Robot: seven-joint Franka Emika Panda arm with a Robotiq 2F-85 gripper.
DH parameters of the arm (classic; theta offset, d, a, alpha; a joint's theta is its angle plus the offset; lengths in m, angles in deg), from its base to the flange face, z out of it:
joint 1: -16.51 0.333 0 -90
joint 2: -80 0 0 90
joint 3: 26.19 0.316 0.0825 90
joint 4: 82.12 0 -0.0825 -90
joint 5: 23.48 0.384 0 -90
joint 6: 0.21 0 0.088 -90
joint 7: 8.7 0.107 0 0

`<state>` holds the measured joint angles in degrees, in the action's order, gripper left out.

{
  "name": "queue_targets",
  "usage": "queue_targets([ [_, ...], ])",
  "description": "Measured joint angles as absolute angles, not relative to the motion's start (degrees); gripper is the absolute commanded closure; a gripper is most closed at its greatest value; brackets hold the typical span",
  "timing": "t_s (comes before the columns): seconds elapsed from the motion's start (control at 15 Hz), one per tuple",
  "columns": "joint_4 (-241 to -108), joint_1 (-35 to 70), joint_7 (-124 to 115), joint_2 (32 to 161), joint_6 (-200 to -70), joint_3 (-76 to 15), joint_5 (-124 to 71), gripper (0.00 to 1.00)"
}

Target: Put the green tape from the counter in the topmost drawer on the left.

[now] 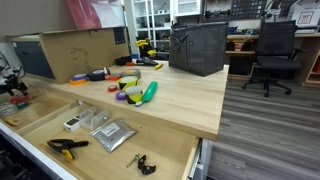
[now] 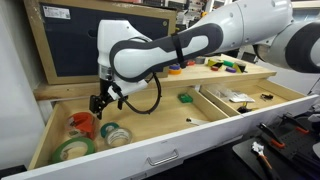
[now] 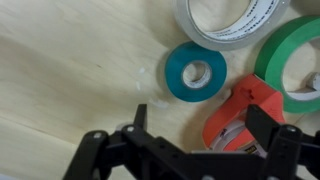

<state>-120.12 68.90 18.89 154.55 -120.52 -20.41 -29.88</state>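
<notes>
The drawer (image 2: 165,120) stands pulled out under the table (image 1: 180,100) so I can reach in from above. My gripper (image 2: 100,103) hangs over one end, spread wide and empty. Crowding that end: a big green roll (image 3: 272,55), a white roll (image 3: 230,35), an orange dispenser (image 3: 240,115). The green tape (image 3: 195,72) lies flat among them, on the drawer floor.

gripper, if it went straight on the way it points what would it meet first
Probably the green tape, flat in the drawer ahead of the open gripper; the orange item may catch one finger, depth unclear.
</notes>
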Motion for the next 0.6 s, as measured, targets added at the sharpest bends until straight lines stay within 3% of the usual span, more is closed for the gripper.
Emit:
queue_targets([
  [0.6, -132.1, 67.4, 18.9, 140.2, -117.7, -17.0, -27.4, 0.00],
])
